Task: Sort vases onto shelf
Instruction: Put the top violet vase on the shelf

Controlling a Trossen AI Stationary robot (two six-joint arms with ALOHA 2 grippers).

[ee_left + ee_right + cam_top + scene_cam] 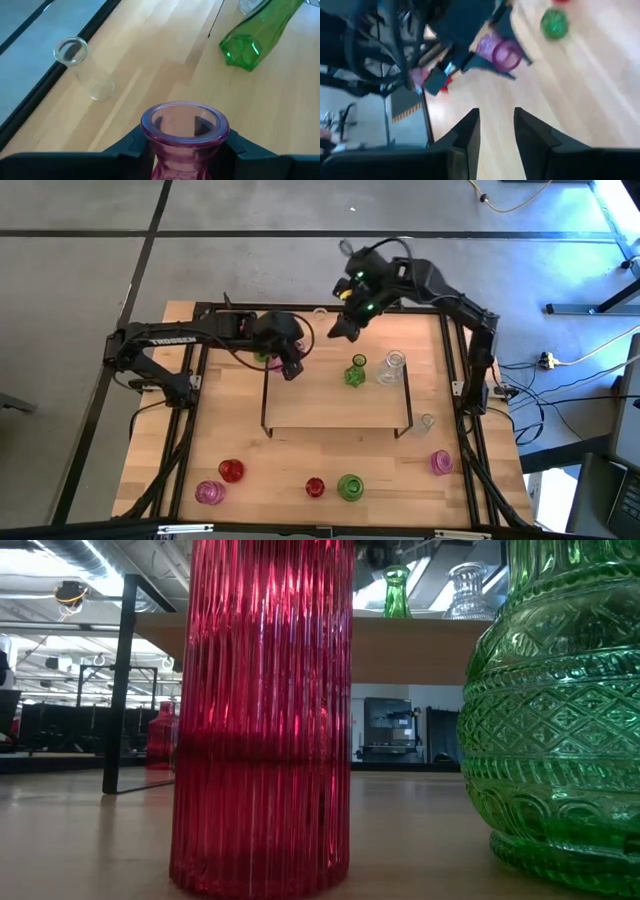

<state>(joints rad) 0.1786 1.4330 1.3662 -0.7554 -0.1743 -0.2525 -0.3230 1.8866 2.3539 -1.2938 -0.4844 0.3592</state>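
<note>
Overhead, wooden table point(250, 465) on grey floor point(80, 290)

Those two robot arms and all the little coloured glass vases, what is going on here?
The arms are putting small glass vases on the low wooden shelf. The left gripper holds a pink vase at the shelf's back left corner. The right gripper is open and empty, up near the shelf's back edge. A green vase and a clear vase already stand on the shelf. Other red, pink, green and clear vases are on the table around it.
</note>
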